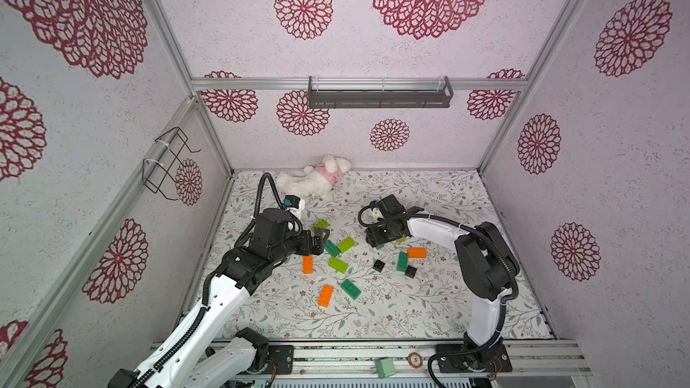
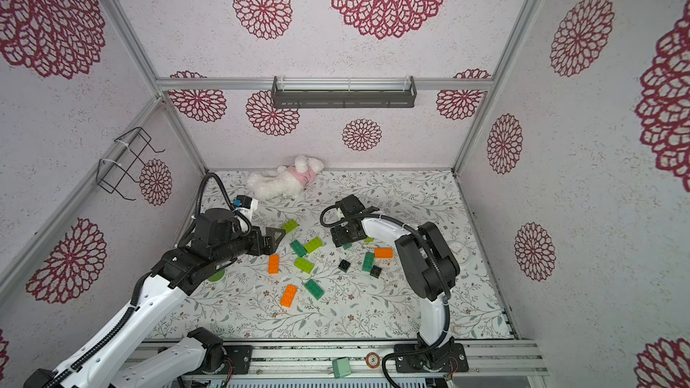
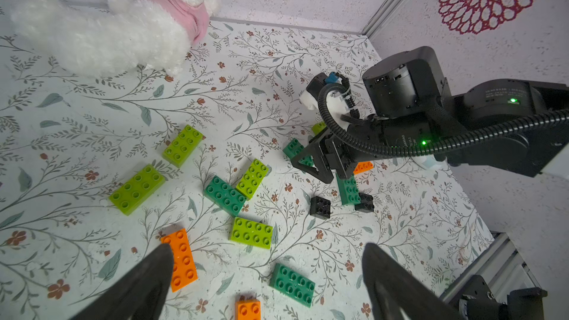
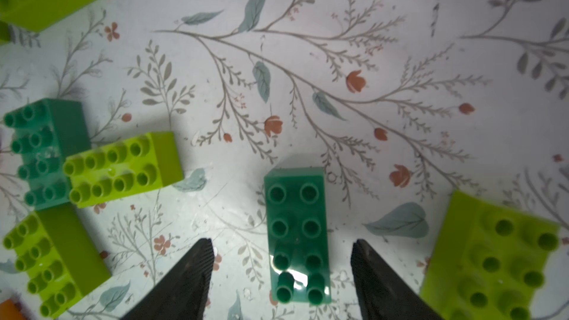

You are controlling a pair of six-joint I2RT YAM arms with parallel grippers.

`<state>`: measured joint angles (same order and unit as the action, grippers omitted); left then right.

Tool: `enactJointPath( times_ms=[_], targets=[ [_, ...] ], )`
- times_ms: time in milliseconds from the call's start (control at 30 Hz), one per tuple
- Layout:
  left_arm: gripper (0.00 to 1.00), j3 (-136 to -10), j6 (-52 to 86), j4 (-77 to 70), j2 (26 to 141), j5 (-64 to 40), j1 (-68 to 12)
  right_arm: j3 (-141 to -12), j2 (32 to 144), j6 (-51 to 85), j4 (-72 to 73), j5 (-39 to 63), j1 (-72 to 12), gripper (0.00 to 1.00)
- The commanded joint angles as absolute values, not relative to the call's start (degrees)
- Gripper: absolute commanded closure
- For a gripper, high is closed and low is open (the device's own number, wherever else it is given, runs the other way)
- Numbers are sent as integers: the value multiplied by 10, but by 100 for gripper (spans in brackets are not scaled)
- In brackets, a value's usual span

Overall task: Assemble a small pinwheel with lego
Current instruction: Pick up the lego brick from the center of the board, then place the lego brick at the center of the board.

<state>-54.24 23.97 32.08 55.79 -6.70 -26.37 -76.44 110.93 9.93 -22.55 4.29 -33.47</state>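
Counter (image 1: 429, 311): flat, matte cover w/ printed leaf-and-flower pattern. Lego scattered mid-counter btwn the two arms. All hard glossy plastic: oblong eight-stud lime bricks (image 1: 338, 265), dark green bricks (image 1: 350, 289) and orange bricks (image 1: 326, 295), plus two smaller square black bricks (image 1: 378, 265), four studs each. Plush toy (image 1: 313, 181): white, fluffy, pink garment, lying at far edge.

Right jaws: partly open, pointed down, straddling one dark green brick (image 4: 297, 232) that lies flat, studs up. Black ribbed fingertips (image 4: 197, 272) stand either side of one end w/ a visible gap each side. No contact seen, nothing held. A lime brick (image 4: 492, 257) lies just beside it.

Left jaws: spread fully wide, empty, hanging above left part of the scatter, nr an orange brick (image 3: 181, 260).

Both top views: right wrist covers most of the straddled brick, only a sliver shows. Right wrist view gives it whole. Left wrist view shows right jaws side-on, low over counter.
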Motion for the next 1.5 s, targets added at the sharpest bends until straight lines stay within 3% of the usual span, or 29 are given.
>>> enactJointPath(
  times_ms=[0,300,633,933,1333,1467],
  targets=[
    [3,-538,233,321,557,-62,-267,-787,1121,89,-249,-2,-340,37],
    [3,-539,232,321,562,-63,-267,-793,1140,91,-241,11,-355,47],
    [3,-539,233,320,559,-65,-267,-821,1150,142,-247,-64,-360,72],
    [3,-537,234,318,557,-74,-267,-904,1188,258,-298,-140,-359,72],
    [3,-535,236,318,545,-77,-267,-943,1236,293,-310,-116,-352,68],
    [3,-534,235,317,542,-79,-267,-938,1228,299,-302,-107,-351,48]
  ],
)
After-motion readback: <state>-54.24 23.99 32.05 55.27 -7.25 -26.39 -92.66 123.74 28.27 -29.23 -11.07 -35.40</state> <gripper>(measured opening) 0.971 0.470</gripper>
